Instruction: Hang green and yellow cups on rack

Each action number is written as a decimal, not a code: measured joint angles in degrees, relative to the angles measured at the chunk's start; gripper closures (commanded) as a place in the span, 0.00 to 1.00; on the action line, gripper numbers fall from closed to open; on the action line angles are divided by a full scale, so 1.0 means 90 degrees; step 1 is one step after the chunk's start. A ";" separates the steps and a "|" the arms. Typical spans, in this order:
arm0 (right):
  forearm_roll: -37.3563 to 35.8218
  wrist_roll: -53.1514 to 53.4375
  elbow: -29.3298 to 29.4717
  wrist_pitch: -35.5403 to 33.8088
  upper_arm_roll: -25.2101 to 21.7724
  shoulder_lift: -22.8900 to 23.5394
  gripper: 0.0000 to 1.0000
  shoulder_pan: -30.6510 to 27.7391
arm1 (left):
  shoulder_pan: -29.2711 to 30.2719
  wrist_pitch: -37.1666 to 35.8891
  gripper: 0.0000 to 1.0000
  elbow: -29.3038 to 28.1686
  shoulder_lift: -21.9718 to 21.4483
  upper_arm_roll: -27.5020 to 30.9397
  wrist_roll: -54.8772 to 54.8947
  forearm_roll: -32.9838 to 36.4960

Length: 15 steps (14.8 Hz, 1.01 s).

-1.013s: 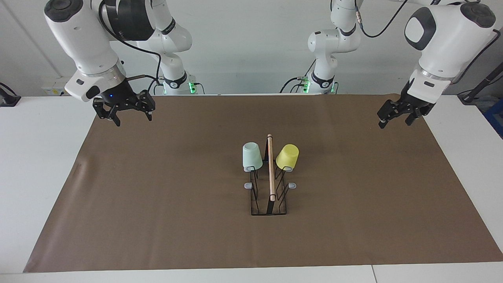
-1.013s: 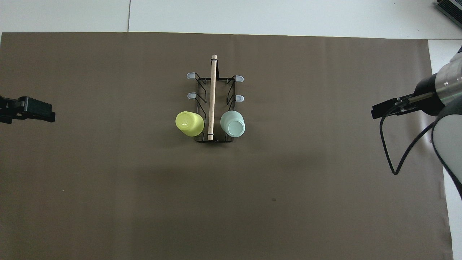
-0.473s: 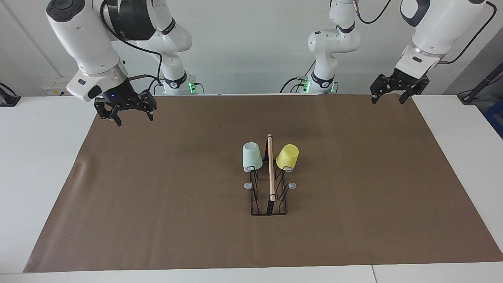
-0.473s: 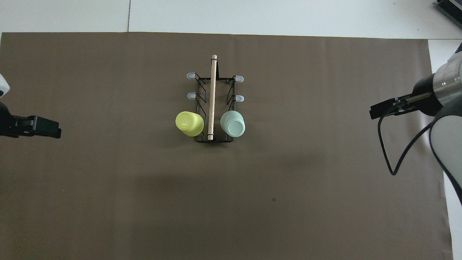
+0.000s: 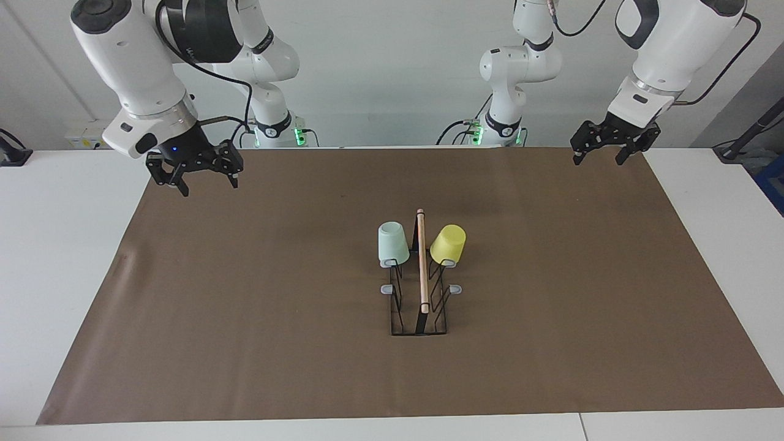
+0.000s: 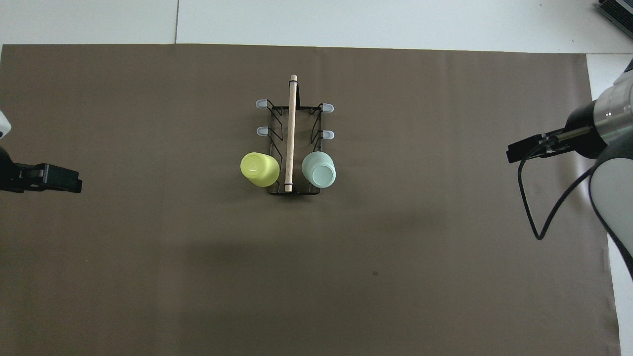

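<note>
**Both cups hung, arms clear**

The green cup (image 5: 392, 244) and yellow cup (image 5: 448, 244) sit upside down on the rack's (image 5: 421, 294) prongs nearest the robots. The task looks done: best keep both arms clear. Left gripper (image 5: 606, 149) and right gripper (image 5: 195, 171) hang wide open, empty, over the mat's (image 5: 245, 318) left and right sides.

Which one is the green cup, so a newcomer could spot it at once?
Find the black wire rack in the middle of the brown mat. Two upturned cups sit on its prongs nearest the robots, one on each side of the wooden rod. The green cup is the pale mint one toward the right arm's end; its neighbour, the yellow cup, is bright yellow.
</note>
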 measured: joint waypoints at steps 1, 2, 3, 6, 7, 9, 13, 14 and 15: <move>0.0000 0.0000 0.0006 0.0000 0.0000 0.0000 0.00 0.0000 | 0.0004 0.0000 0.00 -0.0003 -0.0002 0.0019 0.0000 0.0000; 0.0000 0.0000 0.0010 0.0000 0.0000 0.0000 0.00 0.0000 | 0.0005 0.0000 0.00 -0.0004 -0.0002 0.0025 0.0000 0.0000; 0.0000 0.0000 0.0013 0.0000 -0.0001 0.0000 0.00 0.0000 | 0.0005 -0.0001 0.00 -0.0007 -0.0003 0.0022 0.0000 0.0000; 0.0000 0.0000 0.0017 0.0000 -0.0001 0.0000 0.00 0.0000 | 0.0007 0.0027 0.00 0.0000 -0.0002 0.0027 -0.0015 0.0000; 0.0000 0.0000 0.0018 0.0000 -0.0001 0.0000 0.00 0.0000 | 0.0008 -0.0015 0.00 0.0052 0.0018 0.0026 -0.0016 0.0000; 0.0000 0.0000 0.0023 0.0000 -0.0001 0.0000 0.00 0.0000 | 0.0008 -0.0303 0.00 0.0495 0.0301 0.0014 -0.0016 0.0000; 0.0000 0.0000 0.0035 0.0000 -0.0006 0.0000 0.00 -0.0005 | 0.0007 -0.0450 0.00 0.0919 0.0739 -0.0041 0.0003 0.0000; -0.0001 0.0000 0.0037 0.0000 -0.0010 0.0000 0.00 -0.0007 | 0.0007 -0.0448 0.00 0.0915 0.0746 -0.0051 0.0007 0.0000; -0.0001 0.0000 0.0038 0.0000 -0.0013 0.0000 0.00 -0.0008 | 0.0006 -0.0448 0.00 0.0918 0.0743 -0.0056 0.0010 0.0000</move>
